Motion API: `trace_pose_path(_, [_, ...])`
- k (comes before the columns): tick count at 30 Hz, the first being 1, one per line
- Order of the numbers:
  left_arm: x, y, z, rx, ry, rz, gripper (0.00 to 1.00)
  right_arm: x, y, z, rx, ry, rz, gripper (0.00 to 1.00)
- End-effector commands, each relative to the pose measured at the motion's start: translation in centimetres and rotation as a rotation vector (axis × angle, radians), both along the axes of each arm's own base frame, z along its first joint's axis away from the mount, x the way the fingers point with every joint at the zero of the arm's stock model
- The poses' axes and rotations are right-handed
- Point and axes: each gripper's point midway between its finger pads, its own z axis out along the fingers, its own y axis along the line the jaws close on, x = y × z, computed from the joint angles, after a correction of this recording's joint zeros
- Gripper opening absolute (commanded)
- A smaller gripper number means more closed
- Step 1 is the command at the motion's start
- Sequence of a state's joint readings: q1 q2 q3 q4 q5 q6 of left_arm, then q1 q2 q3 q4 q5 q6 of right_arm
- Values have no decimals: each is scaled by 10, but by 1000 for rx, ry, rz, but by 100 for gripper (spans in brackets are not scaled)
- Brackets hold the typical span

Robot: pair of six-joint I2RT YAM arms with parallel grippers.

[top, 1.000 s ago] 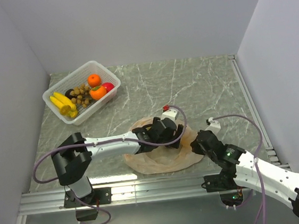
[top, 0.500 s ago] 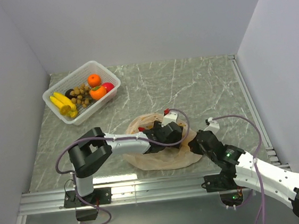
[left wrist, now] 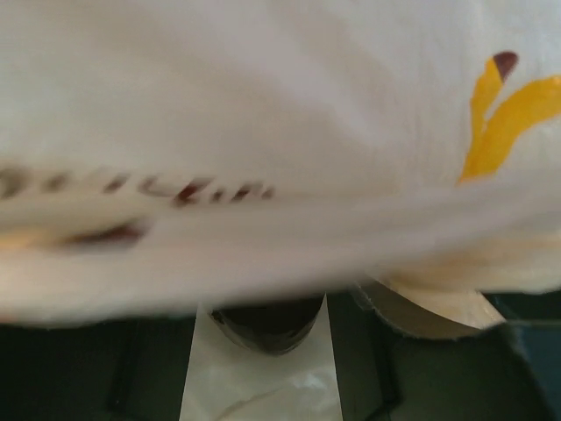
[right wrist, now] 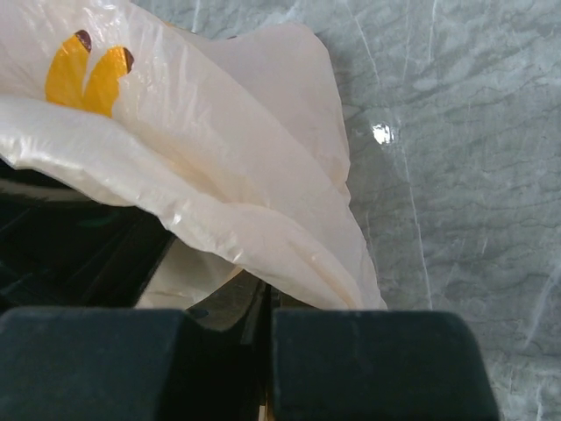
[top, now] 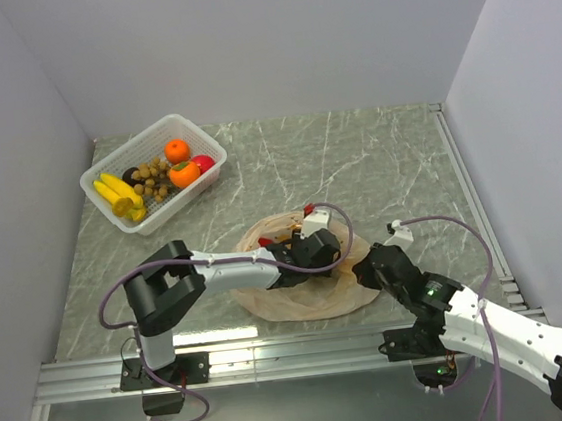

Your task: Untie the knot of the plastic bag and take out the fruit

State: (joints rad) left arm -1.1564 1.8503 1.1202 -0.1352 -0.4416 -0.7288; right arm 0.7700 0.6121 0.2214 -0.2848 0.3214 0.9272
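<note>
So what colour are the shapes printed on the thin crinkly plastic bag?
Yellow-orange shapes with dark brown tips, clearest in the right wrist view.

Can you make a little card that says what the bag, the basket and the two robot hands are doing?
bag: lying crumpled on the table
left gripper: at the bag's middle; open or shut unclear
right gripper: shut on the bag's right edge
basket: far left, apart from the bag
fruit: in the basket

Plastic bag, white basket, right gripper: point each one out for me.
plastic bag [top: 311,301]: top external view, on its flattened near part.
white basket [top: 129,146]: top external view, on its far-left rim.
right gripper [right wrist: 268,317]: right wrist view, at the seam between its closed fingertips.
</note>
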Motion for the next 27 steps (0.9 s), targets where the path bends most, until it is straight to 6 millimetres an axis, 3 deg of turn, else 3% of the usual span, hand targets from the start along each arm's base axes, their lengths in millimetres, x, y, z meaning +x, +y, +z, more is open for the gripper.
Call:
trace_pose_path(1, [-3,0,69,-138,-73,-20,7,4,-2,7,0,-38,-17,0])
trace_pose_path(6, [-12,9,134,-253,-172,-132,6,5,-4,7,-8,-44,-23,0])
trace_pose_path(7, [-19,11,156,-308,-189,-169,6,6,-3,7,-8,-46,-20,0])
trace_pose_path(11, [-19,25,214,-460,-244,-243,7,6,-3,6,-19,-41,-17,0])
trace_pose_path(14, [16,65,250,-520,-317,-139,8,6,-4,6,-27,-42,-13,0])
trace_pose_path(15, [47,93,255,-510,-343,-28,7,7,-4,7,-27,-46,-12,0])
trace_pose_path(17, [79,135,256,-461,-354,126,8,7,-3,9,-30,-53,-7,0])
trace_pose_path(18, [106,174,255,-433,-374,257,8,7,-4,9,-33,-53,-8,0])
trace_pose_path(20, [131,214,246,-385,-380,393,7,8,-3,12,-33,-59,-3,0])
trace_pose_path(21, [148,250,243,-370,-389,503,7,8,-3,13,-37,-60,2,0])
trace_pose_path(23, [167,283,235,-356,-388,595,9,9,-2,15,-41,-62,6,0])
trace_pose_path(24, [177,314,229,-341,-390,680,10,9,-2,16,-49,-65,14,0])
trace_pose_path(26, [194,343,216,-318,-374,773,13,11,0,20,-54,-78,25,0])
trace_pose_path(27, [204,369,208,-310,-366,832,13,11,0,21,-57,-80,30,0])
